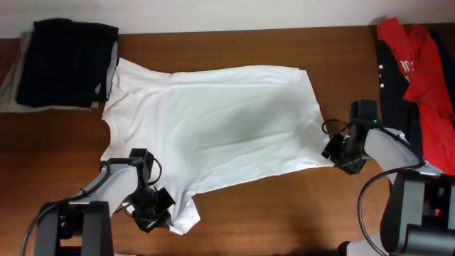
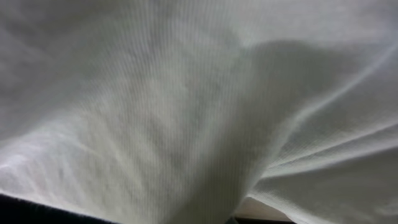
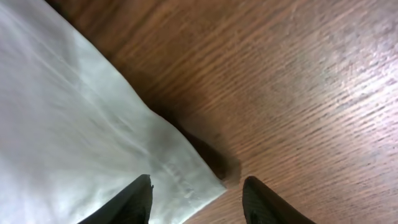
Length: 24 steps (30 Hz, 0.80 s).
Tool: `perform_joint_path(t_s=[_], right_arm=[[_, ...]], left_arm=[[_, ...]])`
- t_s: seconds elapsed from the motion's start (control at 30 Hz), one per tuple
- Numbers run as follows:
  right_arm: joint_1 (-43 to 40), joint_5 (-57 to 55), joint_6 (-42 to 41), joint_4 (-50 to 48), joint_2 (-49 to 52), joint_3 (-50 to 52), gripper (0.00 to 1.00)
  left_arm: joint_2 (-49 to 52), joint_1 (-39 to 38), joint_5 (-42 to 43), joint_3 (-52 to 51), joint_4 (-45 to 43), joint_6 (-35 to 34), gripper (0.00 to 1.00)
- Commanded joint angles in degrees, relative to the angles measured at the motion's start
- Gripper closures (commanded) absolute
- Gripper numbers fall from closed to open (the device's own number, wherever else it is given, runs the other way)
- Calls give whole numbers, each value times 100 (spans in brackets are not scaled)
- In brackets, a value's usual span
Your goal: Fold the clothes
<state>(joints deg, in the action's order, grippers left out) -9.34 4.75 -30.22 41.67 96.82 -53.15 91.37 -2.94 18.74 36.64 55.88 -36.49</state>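
My right end effector [image 3: 198, 185] stood open, its fingers straddling the hem corner of the white T-shirt [image 1: 213, 121]. My left end effector [image 1: 151, 210] sat at the near sleeve, its camera filled with cloth, so I could not tell its state. The shirt lay spread flat on the counter [image 1: 277, 213], collar toward my left, hem toward my right. I judged this the grasping step before a first fold; the next move called for firm pinches, then a short outward pull to straighten the shirt.
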Motion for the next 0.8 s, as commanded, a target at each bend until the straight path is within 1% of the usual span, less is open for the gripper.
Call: perform_joint_path(t_s=[0.0,0.07,0.13,0.17,0.2,0.3,0.37,0.4,0.5,0.53,0.63,0.7,0.73,0.77], right_arm=[[-4,68,-76,-144,44,238,49],[-4,70,-76,-293,44,306,49],[-4,83,-76,-387,44,306,52],[-4,83,-76,-404,44,306,56],[-4,85,-79,-404,44,306,68],[-4,85,-79,-402,44,306,80],[-7,85,-79,-378,42,304,93],[-7,85,-76,-323,42,260,96],[-17,81,-79,238,17,-177,96],[-15,63,-79,643,-22,-518,96],[-15,-11,-81,1357,-304,-1045,96],[-15,-22,-170,1471,-634,-1145,96],[-13,-20,-181,1421,-767,-1169,96],[-4,48,-181,1274,-857,-1172,96]], left_arm=[[267,-39,-608,-339,-234,-37,99],[267,-39,-608,-339,-234,-35,99],[267,-39,-608,-339,-232,-35,99],[267,-39,-608,-339,-232,-35,99],[267,-39,-605,-339,-232,-35,99],[264,-39,-603,-339,-227,-35,99],[264,-39,-601,-339,-203,-33,100],[262,-39,-605,-315,-116,13,100],[116,-39,-608,-68,339,144,100],[-144,-39,-610,37,529,164,100],[-1259,-39,-684,186,1110,160,100],[-2175,-39,-831,367,1447,157,100],[-2540,-37,-850,483,1397,155,100],[-2824,-37,-1012,605,1167,155,100]])
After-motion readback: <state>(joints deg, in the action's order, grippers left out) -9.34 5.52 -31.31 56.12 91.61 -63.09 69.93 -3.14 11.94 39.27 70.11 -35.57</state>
